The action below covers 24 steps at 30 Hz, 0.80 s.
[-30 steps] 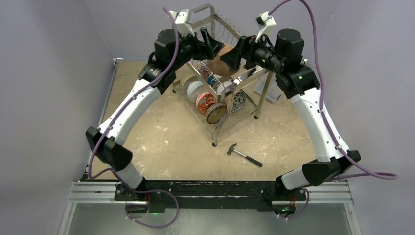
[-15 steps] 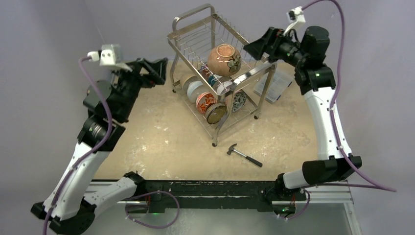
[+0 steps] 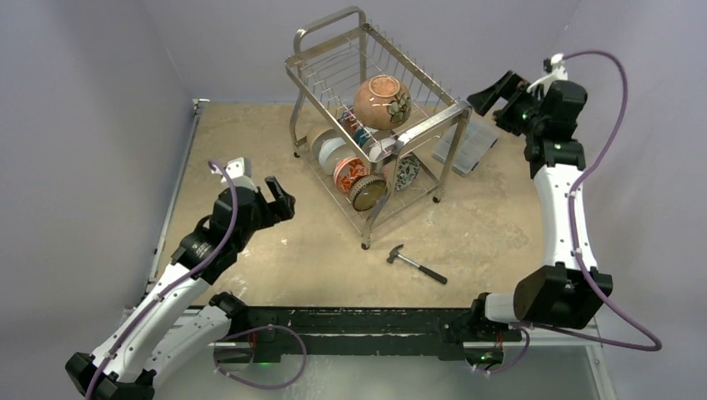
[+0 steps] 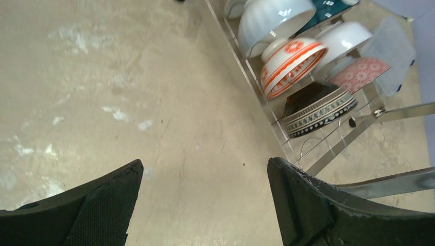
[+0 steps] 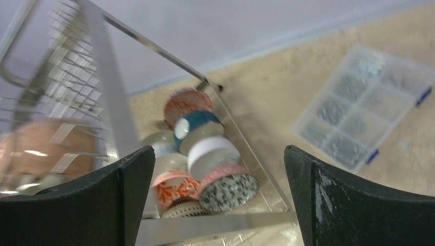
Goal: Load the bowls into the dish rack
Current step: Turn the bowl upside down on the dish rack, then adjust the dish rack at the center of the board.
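Note:
The chrome dish rack (image 3: 425, 127) stands at the back middle of the table. A copper-brown bowl (image 3: 382, 102) rests on its upper tier. Several bowls stand on edge on the lower tier, among them a red-and-white one (image 3: 350, 173) and a dark brown one (image 3: 368, 192). The left wrist view shows the red-and-white bowl (image 4: 290, 64) and the dark patterned bowl (image 4: 318, 110) in the rack. My left gripper (image 3: 282, 197) hangs open and empty over bare table, left of the rack. My right gripper (image 3: 490, 90) is open and empty, right of the rack's top.
A hammer (image 3: 415, 263) lies on the table in front of the rack. A clear plastic compartment box (image 3: 467, 143) sits right of the rack, below my right gripper, and shows in the right wrist view (image 5: 359, 105).
Both grippers have let go of the copper-brown bowl, which stays on the upper tier. The left arm swung down and left over the table; the right arm drew back to the right.

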Available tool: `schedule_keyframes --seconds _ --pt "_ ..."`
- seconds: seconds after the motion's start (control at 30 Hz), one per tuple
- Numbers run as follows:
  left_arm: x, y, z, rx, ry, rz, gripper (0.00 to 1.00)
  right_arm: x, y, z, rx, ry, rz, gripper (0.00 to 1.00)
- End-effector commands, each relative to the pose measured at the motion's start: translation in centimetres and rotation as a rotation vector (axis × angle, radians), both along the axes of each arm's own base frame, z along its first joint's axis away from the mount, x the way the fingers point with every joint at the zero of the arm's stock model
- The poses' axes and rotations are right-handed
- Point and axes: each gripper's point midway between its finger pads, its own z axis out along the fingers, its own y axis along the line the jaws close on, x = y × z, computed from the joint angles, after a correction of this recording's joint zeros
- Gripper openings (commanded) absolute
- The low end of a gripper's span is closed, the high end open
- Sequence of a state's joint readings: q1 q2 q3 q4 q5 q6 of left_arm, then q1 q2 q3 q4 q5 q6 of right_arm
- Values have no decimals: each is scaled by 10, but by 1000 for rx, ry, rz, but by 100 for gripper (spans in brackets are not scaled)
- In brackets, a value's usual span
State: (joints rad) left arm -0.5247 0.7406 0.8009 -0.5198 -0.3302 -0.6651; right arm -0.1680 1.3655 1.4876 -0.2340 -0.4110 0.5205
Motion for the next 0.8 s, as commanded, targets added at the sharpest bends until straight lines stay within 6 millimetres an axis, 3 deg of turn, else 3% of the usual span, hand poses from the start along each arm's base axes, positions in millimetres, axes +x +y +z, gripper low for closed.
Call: schedule_keyframes --seconds 0.0,0.1,0.27,0.6,0.67,0.77 --pt "-10 -10 -21 -156 71 37 89 2 -12 -55 3 87 -83 97" --pt "-10 -14 -37 -177 96 36 89 -3 -8 -93 -26 161 -45 96" --pt "-3 -17 -41 -178 80 32 91 -22 29 -119 -31 208 104 99" --pt "18 -18 -40 -119 -8 26 96 -64 119 -134 -14 204 398 99" --pt "22 -17 -38 -105 -30 27 96 -69 127 -132 -15 191 422 99" --pt "28 -14 -36 -77 -59 39 97 -67 122 -130 -41 169 389 99"
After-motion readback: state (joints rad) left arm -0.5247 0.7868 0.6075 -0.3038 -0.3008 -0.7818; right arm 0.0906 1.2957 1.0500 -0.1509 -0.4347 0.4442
